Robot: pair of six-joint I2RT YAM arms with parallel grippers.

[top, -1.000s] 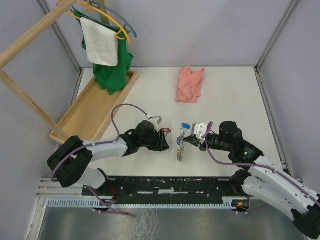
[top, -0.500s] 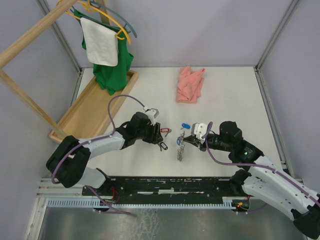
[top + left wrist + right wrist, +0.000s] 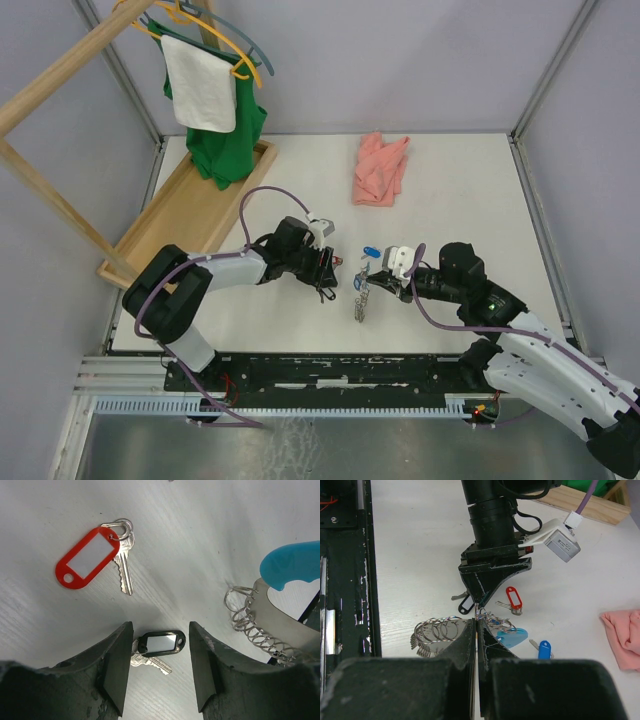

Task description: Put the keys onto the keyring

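Bright even light, soft shadows, sharp focus

The worktop is matt white with a faint grain; at upper left of the left wrist view lies a shiny silver metal key with a glossy red plastic tag holding a white paper-like insert, and at lower centre a glossy black plastic tag. The keyring shows bright wire loops, a dull brushed metal plate and a smooth light-blue plastic tag. The left tool is matt black plastic; in the top view the pink cloth looks soft, the tray bare pale wood.
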